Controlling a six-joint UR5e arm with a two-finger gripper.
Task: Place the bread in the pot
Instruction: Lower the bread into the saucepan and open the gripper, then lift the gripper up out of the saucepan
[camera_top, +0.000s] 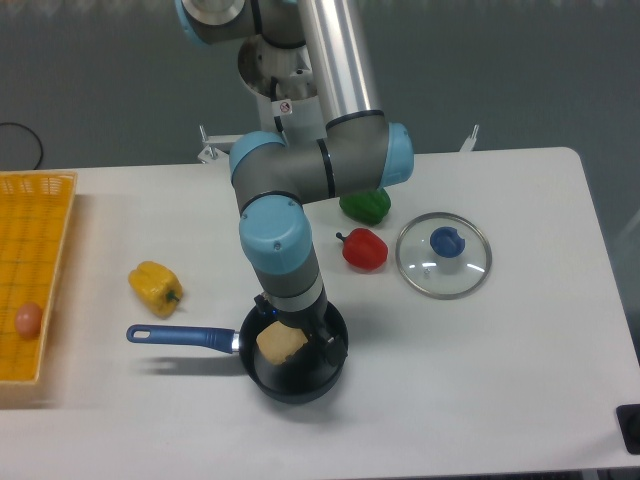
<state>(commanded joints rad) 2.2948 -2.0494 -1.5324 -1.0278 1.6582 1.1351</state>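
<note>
The bread (281, 345), a pale tan piece with a golden crust, lies inside the pot (300, 385), a small black saucepan whose blue handle (180, 336) points left. My gripper (296, 334) hangs straight down over the pot with its fingers above the rim, open over the bread. The right finger (331, 345) stands a little apart from the bread, so the jaws look open. The left finger is mostly hidden behind the wrist and the bread.
A yellow bell pepper (155, 286) lies left of the pot. A red pepper (364, 249) and a green pepper (366, 205) lie behind it. A glass lid with a blue knob (443, 254) lies to the right. A yellow basket (35, 275) stands at the left edge.
</note>
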